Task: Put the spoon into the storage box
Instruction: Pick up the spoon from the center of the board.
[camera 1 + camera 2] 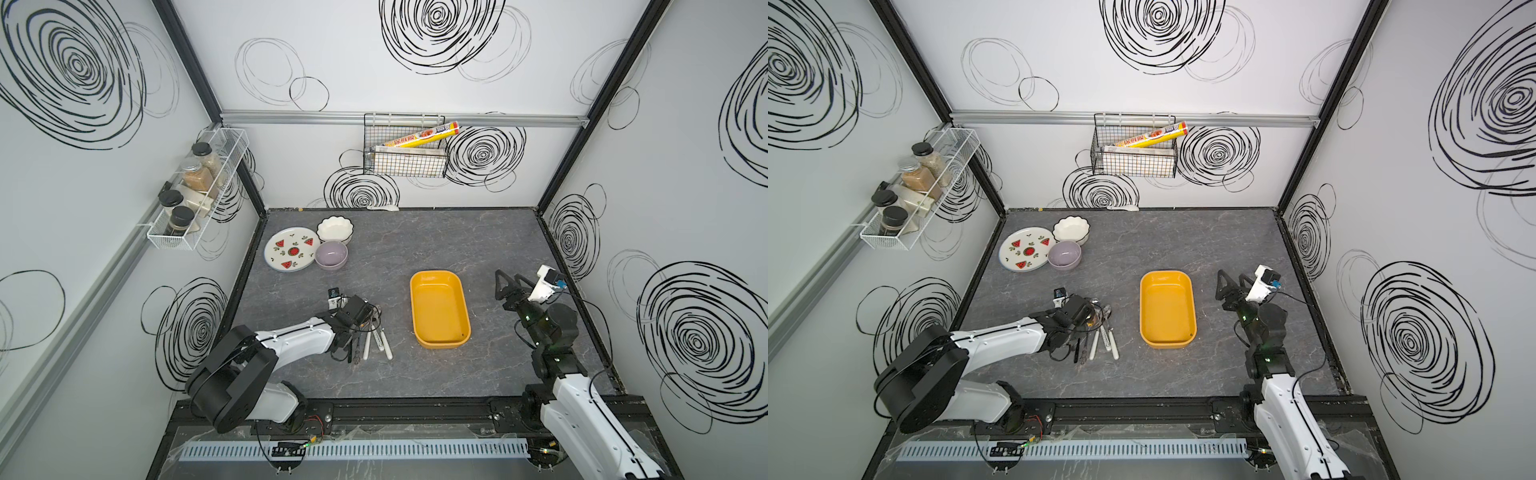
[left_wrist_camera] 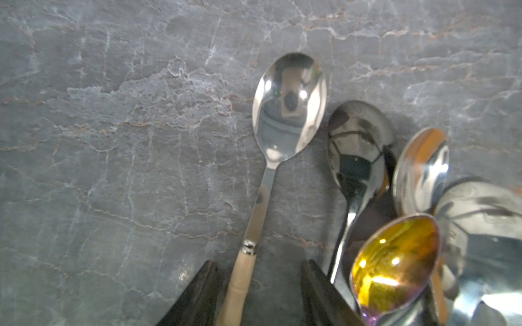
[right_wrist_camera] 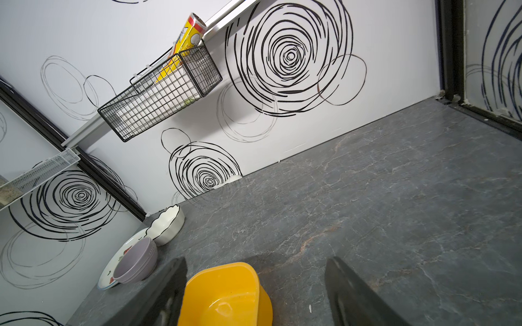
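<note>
Several spoons (image 1: 376, 332) lie side by side on the grey table, left of the yellow-orange storage box (image 1: 439, 309) (image 1: 1168, 309). My left gripper (image 1: 361, 320) (image 2: 258, 264) is down over them, open. Its black fingers (image 2: 203, 290) straddle the beige handle of one steel spoon (image 2: 288, 113), with a gap on each side. Other spoons, one gold-tinted (image 2: 395, 265), crowd just outside one finger. My right gripper (image 1: 505, 286) (image 3: 258, 261) hovers open and empty to the right of the box.
A watermelon plate (image 1: 291, 249), a white bowl (image 1: 335, 230) and a purple bowl (image 1: 331, 254) sit at the back left. A small white spoon (image 1: 384, 208) lies against the back wall. A wire basket (image 1: 405, 145) and a spice rack (image 1: 195, 191) hang on the walls.
</note>
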You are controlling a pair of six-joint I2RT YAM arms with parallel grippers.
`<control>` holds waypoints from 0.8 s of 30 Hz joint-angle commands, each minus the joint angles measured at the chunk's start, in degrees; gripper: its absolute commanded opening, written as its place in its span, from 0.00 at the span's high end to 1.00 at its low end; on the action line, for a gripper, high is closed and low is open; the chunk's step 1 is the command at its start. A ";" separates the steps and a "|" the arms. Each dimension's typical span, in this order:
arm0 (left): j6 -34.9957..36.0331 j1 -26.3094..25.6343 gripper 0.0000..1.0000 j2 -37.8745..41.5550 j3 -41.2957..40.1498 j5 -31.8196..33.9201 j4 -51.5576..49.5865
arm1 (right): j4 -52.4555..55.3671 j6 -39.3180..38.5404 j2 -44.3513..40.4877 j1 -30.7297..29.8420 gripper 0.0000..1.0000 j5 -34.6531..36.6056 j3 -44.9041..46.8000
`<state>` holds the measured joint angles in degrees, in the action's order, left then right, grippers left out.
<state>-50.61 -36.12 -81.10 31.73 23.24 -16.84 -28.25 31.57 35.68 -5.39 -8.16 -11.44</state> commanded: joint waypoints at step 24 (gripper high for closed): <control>-3.98 -0.42 1.00 8.60 4.59 -0.94 -15.35 | -1.62 0.93 -1.69 -0.15 0.19 1.06 1.53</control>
<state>-54.30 -36.95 -75.50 34.04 21.10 -28.42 -28.34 31.99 33.95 -5.39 -7.55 -10.76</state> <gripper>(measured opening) 0.155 0.811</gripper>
